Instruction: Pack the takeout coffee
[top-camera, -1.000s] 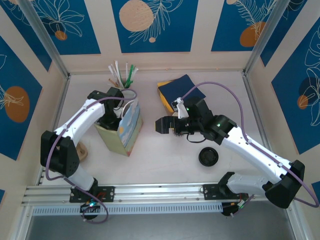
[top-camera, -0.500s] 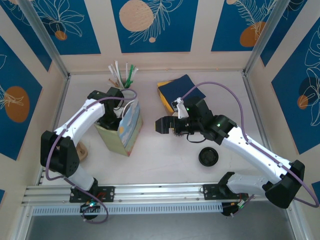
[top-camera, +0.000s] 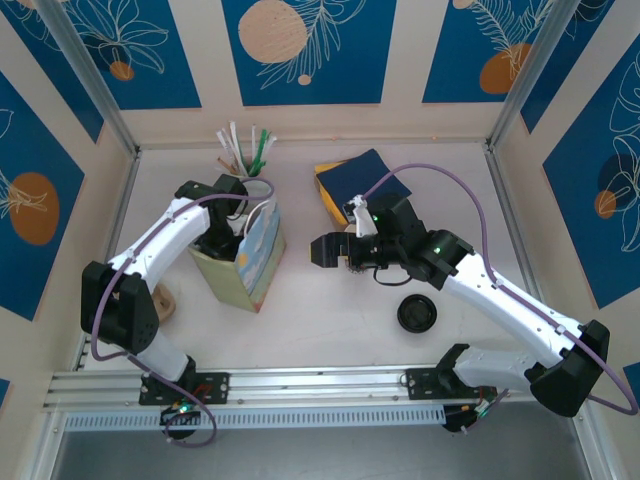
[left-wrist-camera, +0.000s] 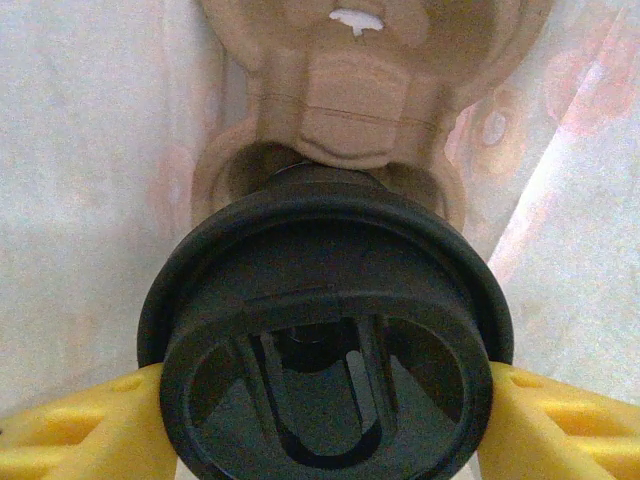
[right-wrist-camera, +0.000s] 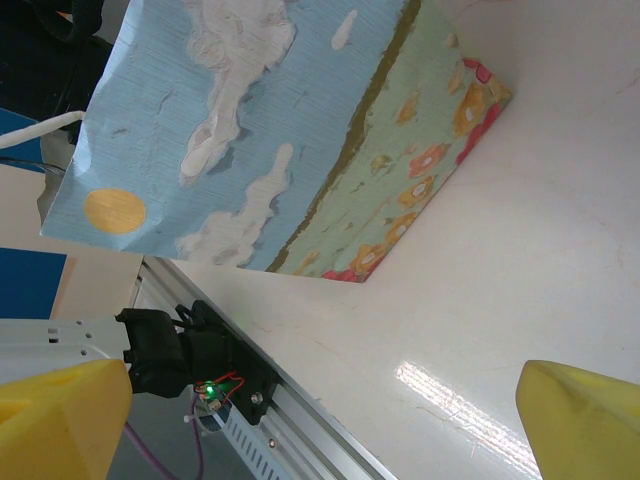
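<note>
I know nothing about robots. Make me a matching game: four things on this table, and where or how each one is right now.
Things:
1. takeout coffee
2. loose black lid
3. gift bag
4. right tool

States:
A. open, holding nothing
B. lying on the table
C. clamped in the left tool
D. standing, left arm reaching inside

Pairs: 1-C, 2-B, 3-D, 4-A

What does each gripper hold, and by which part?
The left gripper holds the takeout coffee by the sides of its black lid; the right gripper is open, empty.
</note>
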